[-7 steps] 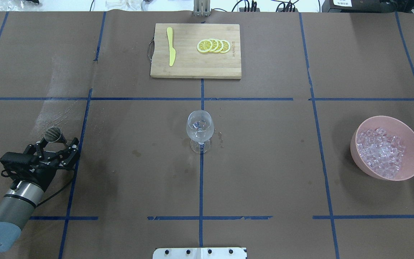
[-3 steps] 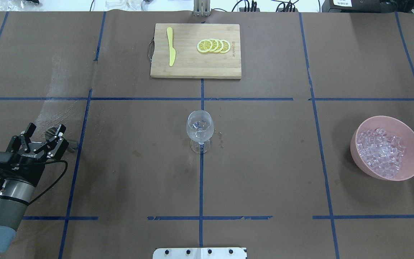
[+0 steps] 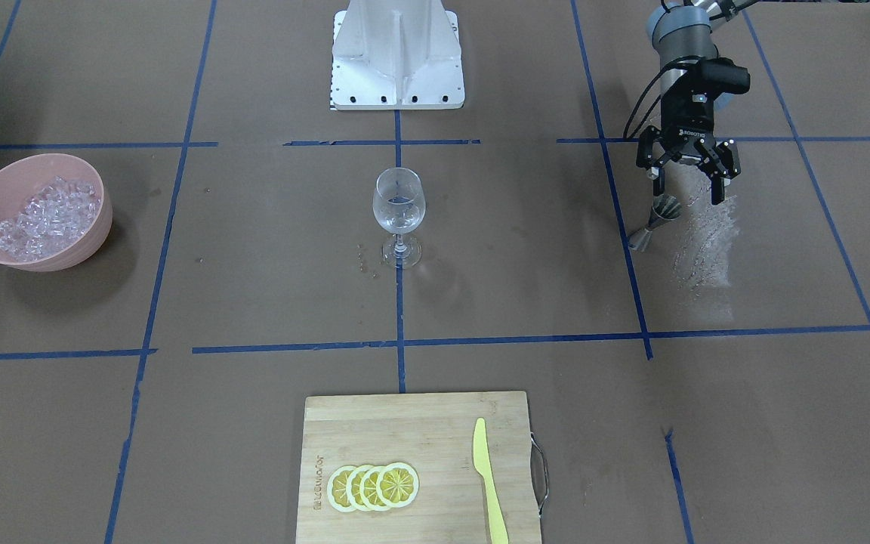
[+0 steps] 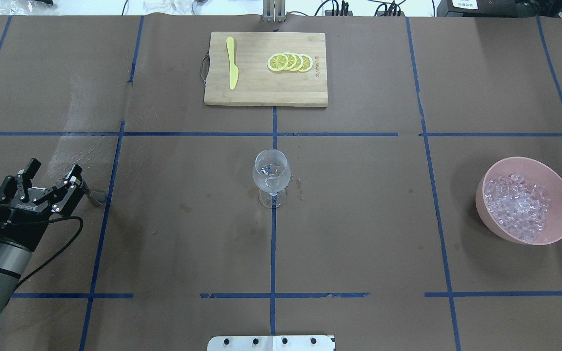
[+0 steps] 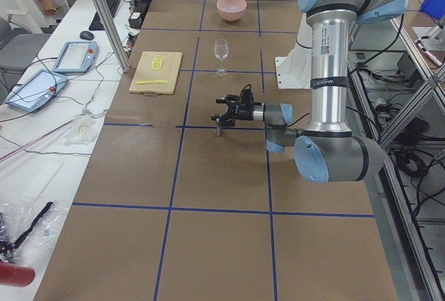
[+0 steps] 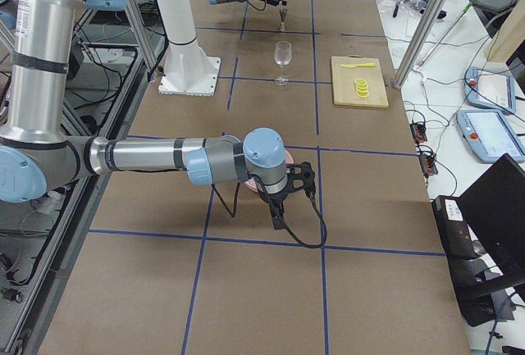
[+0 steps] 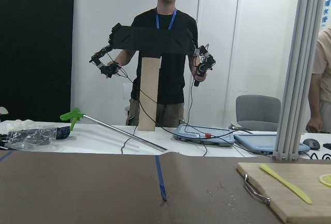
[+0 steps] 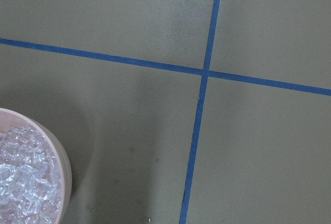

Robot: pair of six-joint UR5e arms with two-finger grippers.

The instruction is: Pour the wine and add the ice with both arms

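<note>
A wine glass (image 4: 271, 178) stands at the table's middle with a little clear wine (image 3: 399, 219) in it. The ice (image 4: 517, 204) fills a pink bowl (image 4: 561, 187) at the right. It also shows in the right wrist view (image 8: 23, 180). My left gripper (image 4: 52, 169) is open and empty at the left edge. A small metal jigger (image 4: 94, 196) stands on the table just right of its fingers, apart from them (image 3: 654, 219). My right arm shows only in the exterior right view, its wrist above the bowl. I cannot tell its gripper's state.
A wooden cutting board (image 4: 266, 92) lies at the far middle with lemon slices (image 4: 291, 62) and a yellow knife (image 4: 232, 63). A white powdery smear (image 4: 73, 151) lies beyond the left gripper. The white base block (image 3: 397, 53) is at the near edge.
My left gripper has risen, away from the jigger. The jigger stays on the table. The glass and the bowl have not moved.
</note>
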